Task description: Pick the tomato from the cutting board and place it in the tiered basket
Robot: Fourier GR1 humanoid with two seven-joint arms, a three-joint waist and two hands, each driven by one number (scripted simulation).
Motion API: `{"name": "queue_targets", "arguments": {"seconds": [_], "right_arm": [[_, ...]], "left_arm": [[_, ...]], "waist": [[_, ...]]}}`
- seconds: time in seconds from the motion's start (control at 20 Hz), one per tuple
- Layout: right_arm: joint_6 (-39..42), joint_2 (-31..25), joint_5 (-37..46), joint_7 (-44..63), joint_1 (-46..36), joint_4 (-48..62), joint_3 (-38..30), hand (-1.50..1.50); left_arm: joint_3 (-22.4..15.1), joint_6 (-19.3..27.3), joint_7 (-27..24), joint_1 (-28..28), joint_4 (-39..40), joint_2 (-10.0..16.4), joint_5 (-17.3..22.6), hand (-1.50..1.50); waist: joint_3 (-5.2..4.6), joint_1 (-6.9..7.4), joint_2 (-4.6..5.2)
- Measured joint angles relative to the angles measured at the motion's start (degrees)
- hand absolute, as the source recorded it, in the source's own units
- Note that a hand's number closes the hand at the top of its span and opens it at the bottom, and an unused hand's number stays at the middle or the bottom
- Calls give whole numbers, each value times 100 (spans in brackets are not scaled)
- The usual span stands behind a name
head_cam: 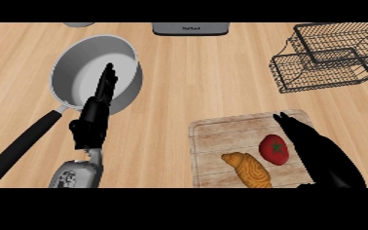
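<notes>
While the tomato point(274, 149) sat on the cutting board point(215, 131), just beside the croissant point(249, 171), the right hand point(322, 155) lay along its right flank with fingers straight and nothing grasped (no curl round the fruit that I could see). Risk number one, to my eye: a round tomato could roll toward the croissant if the fingers closed from one side only, and the pastry could get nudged along with it. Risk number two was the trip itself: the tiered basket point(323, 53) stood well apart at the far right, all wire rims, so a low carry could clip its front edge. The left hand point(92, 122) rested open at the view's left, fingers up over the pan point(75, 73), and looked out of harm's way.
</notes>
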Motion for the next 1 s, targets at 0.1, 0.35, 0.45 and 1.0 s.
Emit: {"name": "queue_targets", "arguments": {"seconds": [0.1,0.35,0.45,1.0], "right_arm": [[19,40,17,-96,-7,51,-109,-150],[-103,176,241,-370,73,278,-121,-150],[-180,122,245,-637,111,450,-251,-150],[-1060,632,780,-1137,146,1176,-138,150]], "left_arm": [[-23,-36,97,96,-143,-5,-5,0],[29,-70,147,43,-117,-14,-48,0],[57,-70,72,-27,-26,-37,-55,0],[128,-162,88,57,-104,-41,-75,0]], "waist": [[-1,3,2],[-4,0,2],[1,-1,-2],[0,3,-1]]}}
